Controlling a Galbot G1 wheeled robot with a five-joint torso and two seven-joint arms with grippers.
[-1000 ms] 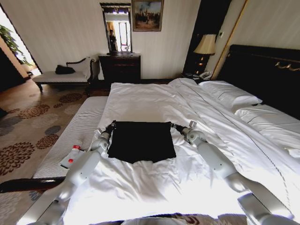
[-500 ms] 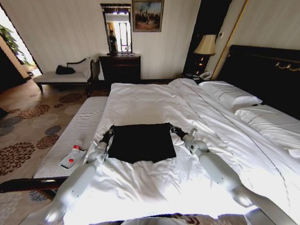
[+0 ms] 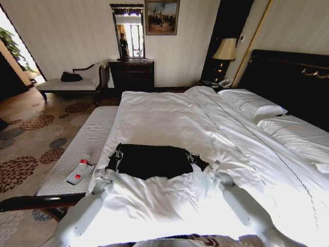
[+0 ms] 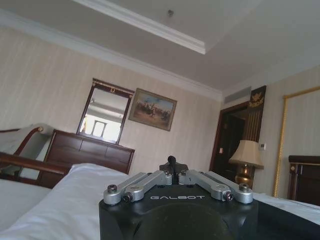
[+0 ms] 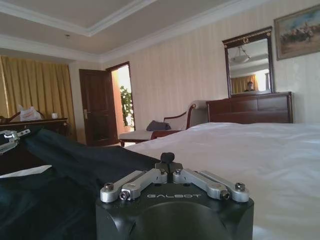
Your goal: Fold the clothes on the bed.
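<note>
The black T-shirt (image 3: 154, 160) lies on the white bed (image 3: 164, 113), doubled over into a short wide band. My left gripper (image 3: 117, 153) is shut on the shirt's far left corner. At the far right corner my right gripper (image 3: 194, 157) is shut on the fabric as well. Both corners are held just above the lower layer. In the left wrist view the left gripper (image 4: 171, 162) has its fingers together. The right wrist view shows the right gripper (image 5: 167, 159) shut, with the black cloth (image 5: 75, 165) stretching away beside it.
A grey striped bench (image 3: 77, 144) runs along the bed's left side with a red-and-white packet (image 3: 78, 172) on it. Pillows (image 3: 252, 103) and a dark headboard (image 3: 293, 77) are to the right. A dresser (image 3: 131, 72), chaise (image 3: 67, 82) and lamp (image 3: 225, 49) stand by the far wall.
Both grippers have drawn back toward me, carrying the shirt's far edge over its near part. The visible black patch has become shorter front to back.
</note>
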